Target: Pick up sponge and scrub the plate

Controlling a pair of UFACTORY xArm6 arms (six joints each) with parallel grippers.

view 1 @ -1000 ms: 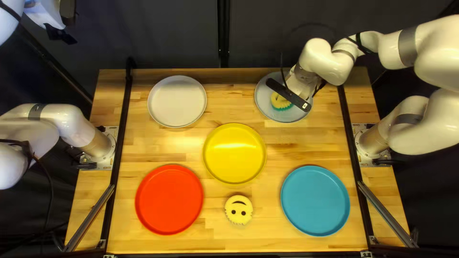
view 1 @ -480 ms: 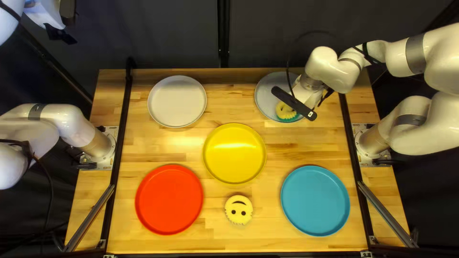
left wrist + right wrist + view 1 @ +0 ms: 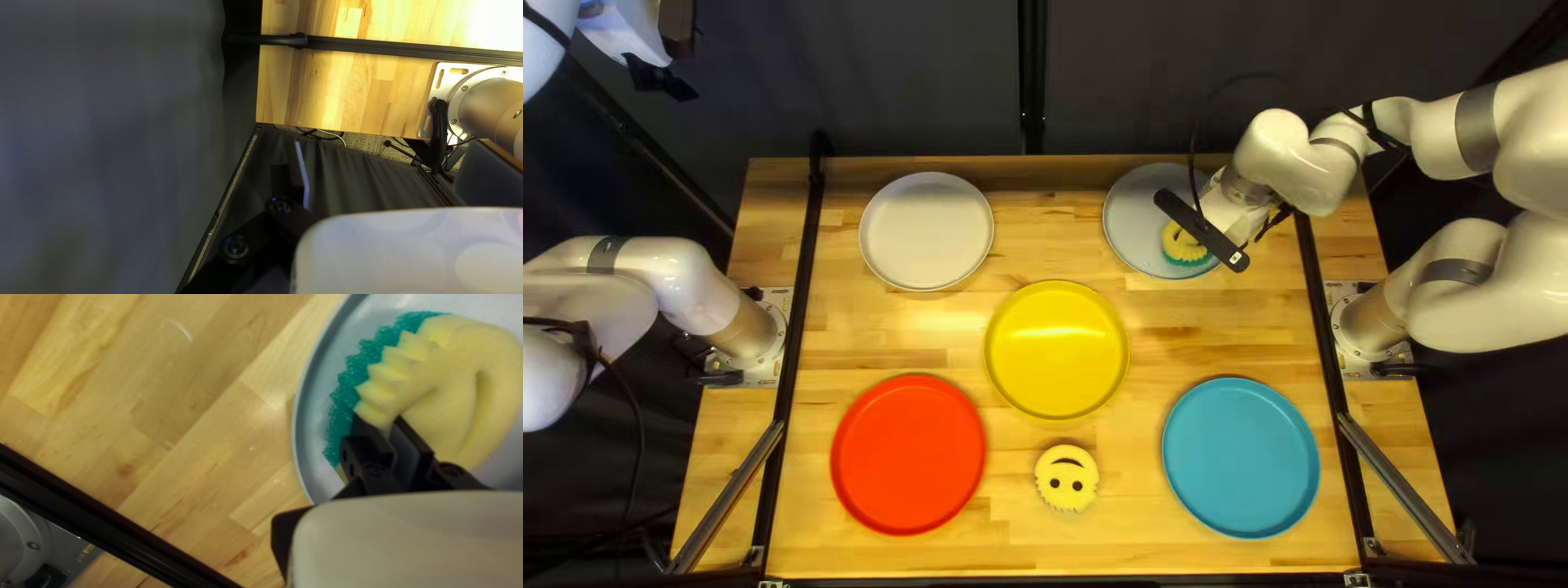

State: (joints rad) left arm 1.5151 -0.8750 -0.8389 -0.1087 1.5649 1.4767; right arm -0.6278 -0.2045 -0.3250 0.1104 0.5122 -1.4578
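Note:
In the top left view, my right gripper point(image 3: 1228, 213), its fingertips hidden, is over the right side of the grey plate point(image 3: 1135, 218), where a yellow and green sponge point(image 3: 1181, 244) lies partly covered by it. The right wrist view has my right gripper point(image 3: 389, 424) pinching the sponge's yellow top point(image 3: 463, 375), its green scrubbing layer against or just above the grey plate point(image 3: 300, 419). My left gripper point(image 3: 659, 78) is raised at the far left corner of the top left view. From its own wrist, the left gripper point(image 3: 389, 174) holds nothing between widely parted fingers.
A white plate point(image 3: 926, 231) is at the table's far left, a yellow plate point(image 3: 1056, 351) in the middle. Nearer are a red plate point(image 3: 908, 455), a second smiley sponge point(image 3: 1066, 479) and a blue plate point(image 3: 1240, 457). Black rails point(image 3: 808, 261) run along both sides.
With the sponge in its grip, my right gripper has shifted from mid-plate toward the grey plate's right side, first nearer the viewer, then slightly back. The left arm is still.

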